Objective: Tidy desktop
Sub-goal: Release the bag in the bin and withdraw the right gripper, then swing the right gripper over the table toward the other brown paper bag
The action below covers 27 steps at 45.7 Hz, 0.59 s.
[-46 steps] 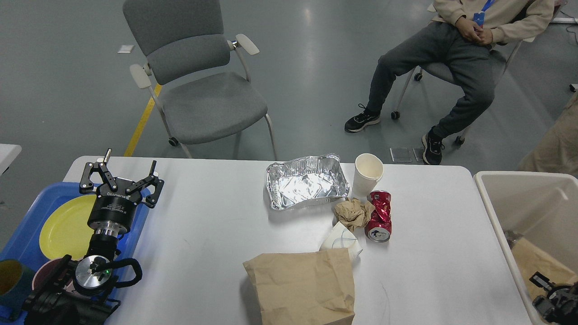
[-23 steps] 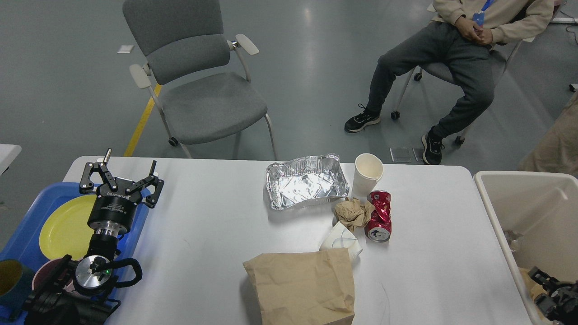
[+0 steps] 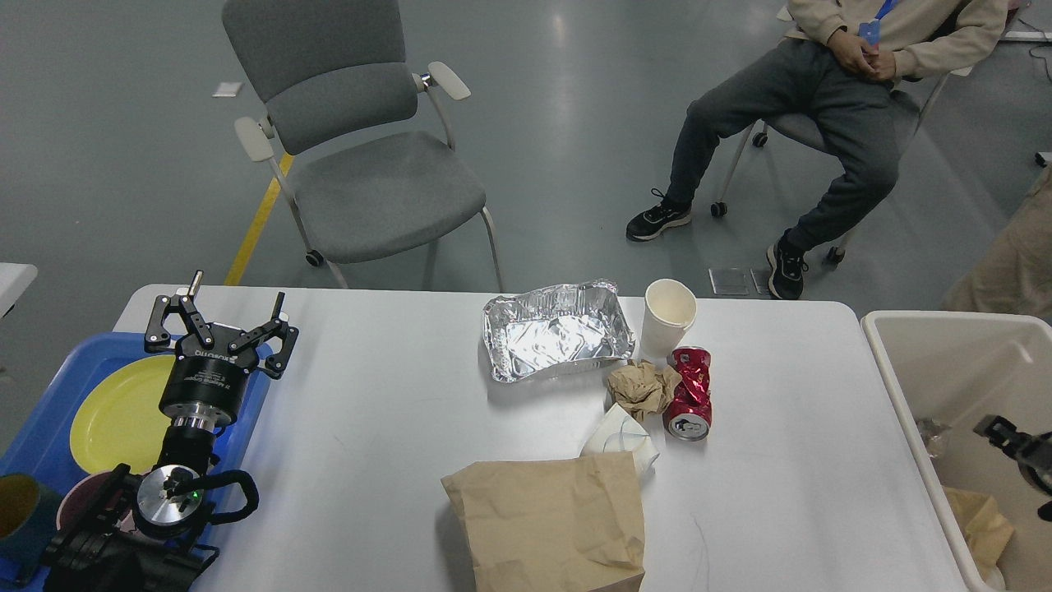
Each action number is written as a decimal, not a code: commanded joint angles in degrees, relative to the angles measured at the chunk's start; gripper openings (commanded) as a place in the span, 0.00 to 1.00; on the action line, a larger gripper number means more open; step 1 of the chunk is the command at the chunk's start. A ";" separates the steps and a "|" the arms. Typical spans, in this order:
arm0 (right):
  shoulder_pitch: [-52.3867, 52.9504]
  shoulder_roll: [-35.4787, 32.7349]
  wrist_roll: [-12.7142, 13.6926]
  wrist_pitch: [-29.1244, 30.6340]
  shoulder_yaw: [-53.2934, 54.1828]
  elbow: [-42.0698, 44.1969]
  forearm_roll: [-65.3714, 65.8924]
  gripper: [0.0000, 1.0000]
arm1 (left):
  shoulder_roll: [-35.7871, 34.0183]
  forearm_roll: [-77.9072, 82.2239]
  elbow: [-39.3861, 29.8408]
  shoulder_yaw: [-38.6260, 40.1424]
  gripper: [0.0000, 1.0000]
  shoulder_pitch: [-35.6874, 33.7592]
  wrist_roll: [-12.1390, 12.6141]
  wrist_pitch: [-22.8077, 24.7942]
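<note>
The white desktop (image 3: 370,427) carries a crumpled foil tray (image 3: 559,333), a white paper cup (image 3: 670,312), a crushed red can (image 3: 689,395), a crumpled brown paper ball (image 3: 641,388), a white crumpled wrapper (image 3: 620,436) and a brown paper bag (image 3: 546,518) at the front edge. My left gripper (image 3: 234,312) is open and empty, over the right edge of the blue tray (image 3: 49,411). My right gripper (image 3: 1007,432) shows only as a small dark part at the right edge, over the cream bin (image 3: 945,362).
A yellow plate (image 3: 115,411) and cups lie in the blue tray at the left. Crumpled brown paper (image 3: 978,514) lies in the cream bin. A grey chair (image 3: 370,181) stands behind the table, and a seated person (image 3: 822,107) is at the back right.
My right gripper has risen from the bottom right corner to higher over the bin. The brown paper in the bin now lies lower. The left arm has not moved.
</note>
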<state>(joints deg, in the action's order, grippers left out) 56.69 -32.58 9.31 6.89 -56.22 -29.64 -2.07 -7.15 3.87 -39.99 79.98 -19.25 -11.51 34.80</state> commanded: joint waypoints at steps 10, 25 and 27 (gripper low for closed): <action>33.28 -0.47 0.01 17.36 -18.65 -25.01 1.55 1.00 | 0.03 0.00 0.00 0.00 0.96 0.00 0.00 0.00; 65.72 2.87 0.45 32.75 -21.30 -50.06 1.11 1.00 | -0.06 0.00 0.00 0.00 0.96 0.00 0.00 0.00; 69.93 4.36 1.06 33.10 -21.38 -53.66 0.93 1.00 | -0.06 0.00 0.00 0.00 0.96 0.00 0.00 0.00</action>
<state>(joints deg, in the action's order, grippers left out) 117.37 -30.36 9.59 38.17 -77.41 -75.15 -0.93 -7.18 3.87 -39.99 79.98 -19.25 -11.48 34.80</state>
